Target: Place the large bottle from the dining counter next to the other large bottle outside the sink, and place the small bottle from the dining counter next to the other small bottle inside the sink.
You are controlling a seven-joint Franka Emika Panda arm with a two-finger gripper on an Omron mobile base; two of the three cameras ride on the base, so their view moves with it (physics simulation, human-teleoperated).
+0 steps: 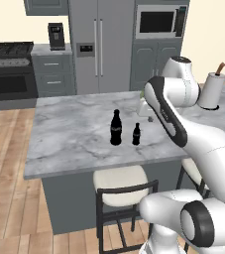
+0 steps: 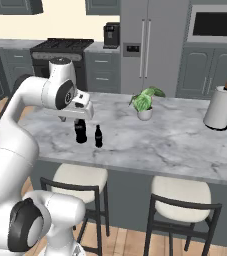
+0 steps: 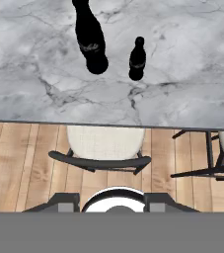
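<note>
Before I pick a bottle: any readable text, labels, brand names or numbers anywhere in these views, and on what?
No text can be read in any view.
large bottle: a pale band round its middle, too blurred to read.
small bottle: a faint pale band, too small to read.
fridge: a dark dispenser panel, no characters legible.
microwave: a control strip at its right, too small to read.
coffee machine: no markings legible.

The robot arm (image 1: pixel 193 144) is shiny white, made of fat round tubes like big sausages. Dark grey rings sit where the parts bend, and one dark band curves along the arm at about 2 o'clock in the left base view. A round dark grey cap sits on the joint at 5 o'clock. The hand is white and boxy.
</note>
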